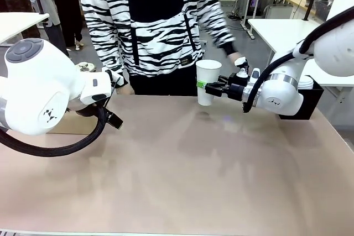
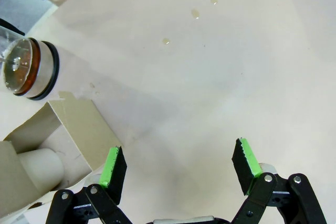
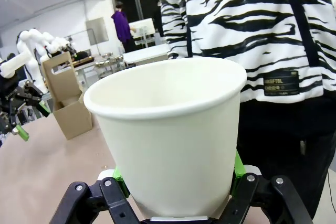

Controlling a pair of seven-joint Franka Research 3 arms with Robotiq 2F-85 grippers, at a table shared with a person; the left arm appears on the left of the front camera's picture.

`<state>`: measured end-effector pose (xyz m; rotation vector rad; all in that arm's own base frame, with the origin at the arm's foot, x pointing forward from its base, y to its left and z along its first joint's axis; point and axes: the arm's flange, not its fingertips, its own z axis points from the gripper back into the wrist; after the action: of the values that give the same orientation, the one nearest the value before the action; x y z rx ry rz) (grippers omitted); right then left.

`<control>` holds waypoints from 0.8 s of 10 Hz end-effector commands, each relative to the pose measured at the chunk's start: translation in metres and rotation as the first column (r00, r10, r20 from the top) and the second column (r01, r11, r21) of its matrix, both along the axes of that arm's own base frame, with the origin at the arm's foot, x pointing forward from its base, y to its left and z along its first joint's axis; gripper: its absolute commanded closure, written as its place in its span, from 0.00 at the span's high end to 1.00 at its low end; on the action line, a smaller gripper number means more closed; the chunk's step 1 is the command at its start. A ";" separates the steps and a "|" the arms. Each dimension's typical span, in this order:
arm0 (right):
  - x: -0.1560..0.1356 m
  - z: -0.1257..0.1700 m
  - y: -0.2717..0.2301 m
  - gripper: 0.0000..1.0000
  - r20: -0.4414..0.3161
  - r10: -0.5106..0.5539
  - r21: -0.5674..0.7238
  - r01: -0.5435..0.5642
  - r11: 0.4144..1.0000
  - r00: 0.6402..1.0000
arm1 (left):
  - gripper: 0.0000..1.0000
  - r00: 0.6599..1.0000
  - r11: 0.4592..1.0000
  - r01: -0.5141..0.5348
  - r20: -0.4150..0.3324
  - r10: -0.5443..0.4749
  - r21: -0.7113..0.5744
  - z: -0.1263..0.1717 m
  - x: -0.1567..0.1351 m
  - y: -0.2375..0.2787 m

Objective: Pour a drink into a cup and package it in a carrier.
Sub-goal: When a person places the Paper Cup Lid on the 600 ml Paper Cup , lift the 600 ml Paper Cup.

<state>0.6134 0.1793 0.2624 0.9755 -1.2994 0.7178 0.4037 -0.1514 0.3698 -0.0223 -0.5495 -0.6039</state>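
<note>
Upper middle of the front view, right gripper [image 1: 207, 85] is clamped on the white paper cup [image 1: 208, 75], which looks empty, so nothing's poured into it yet. Upper left in the left wrist view the drink jug [image 2: 23, 69] sits beside the cardboard carrier [image 2: 79, 129], and the left gripper [image 2: 178, 163] hangs wide open, empty.

Left tool [image 2: 178, 153] hangs spread wide; right tool [image 1: 206, 86], reaching level, is clamped.
</note>
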 end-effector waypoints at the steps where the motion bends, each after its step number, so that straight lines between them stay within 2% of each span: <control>1: 0.001 0.002 0.002 0.81 -0.001 -0.011 0.000 0.011 1.000 1.000 | 1.00 1.000 1.000 0.001 0.001 -0.001 -0.002 0.000 0.000 0.000; 8: 0.001 0.002 0.002 0.81 -0.001 -0.011 0.000 0.011 1.000 1.000 | 1.00 1.000 1.000 0.001 0.001 -0.001 -0.002 0.000 0.000 0.000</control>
<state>0.6134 0.1793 0.2624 0.9755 -1.2994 0.7178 0.4037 -0.1514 0.3698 -0.0223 -0.5495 -0.6039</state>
